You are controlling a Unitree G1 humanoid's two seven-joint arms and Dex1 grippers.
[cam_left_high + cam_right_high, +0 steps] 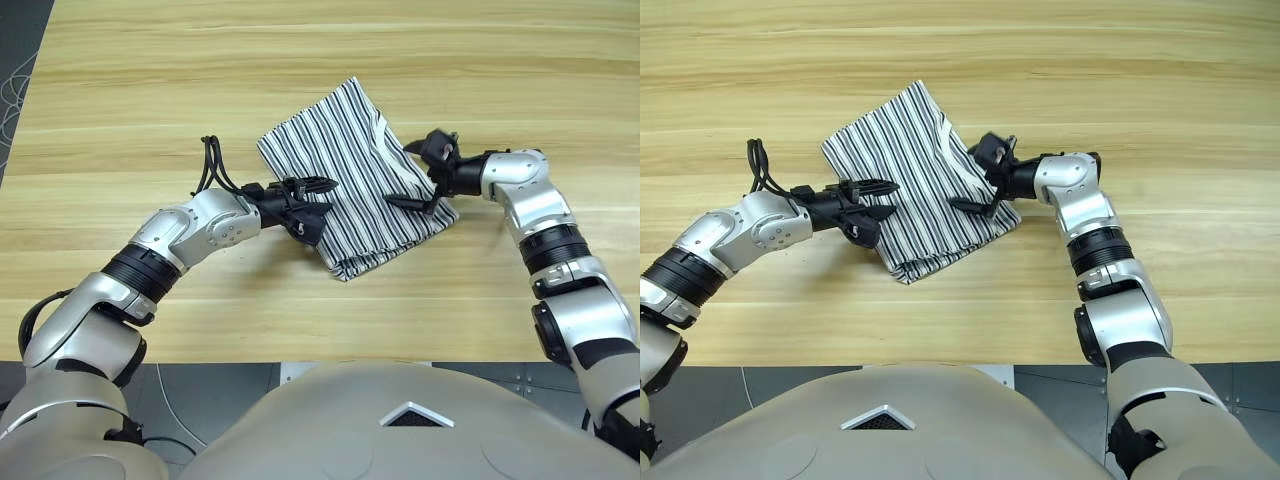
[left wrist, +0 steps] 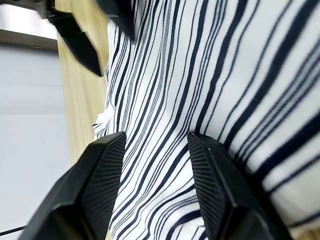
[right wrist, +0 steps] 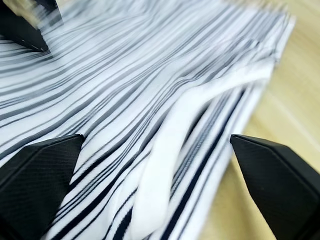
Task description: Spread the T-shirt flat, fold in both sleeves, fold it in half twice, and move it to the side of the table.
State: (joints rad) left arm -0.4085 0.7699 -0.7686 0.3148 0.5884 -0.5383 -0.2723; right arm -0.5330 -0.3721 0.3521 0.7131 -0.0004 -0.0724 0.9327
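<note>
The striped T-shirt [image 1: 350, 165] lies folded into a compact rectangle in the middle of the wooden table [image 1: 150, 80], turned at an angle. My left gripper [image 1: 328, 197] is at the shirt's left edge, open, its fingers straddling striped fabric [image 2: 165, 100]. At the shirt's right edge, near the white collar [image 3: 170, 150], my right gripper [image 1: 408, 175] stands open over the cloth. One black pad [image 3: 40, 175] shows at each side in the right wrist view. Each wrist view also catches the other gripper's dark fingers [image 2: 80, 45] across the shirt.
Bare wood stretches around the shirt to the left, right and far side. The table's front edge [image 1: 300, 358] runs close to my body. Grey floor [image 1: 20, 60] shows past the table's left edge.
</note>
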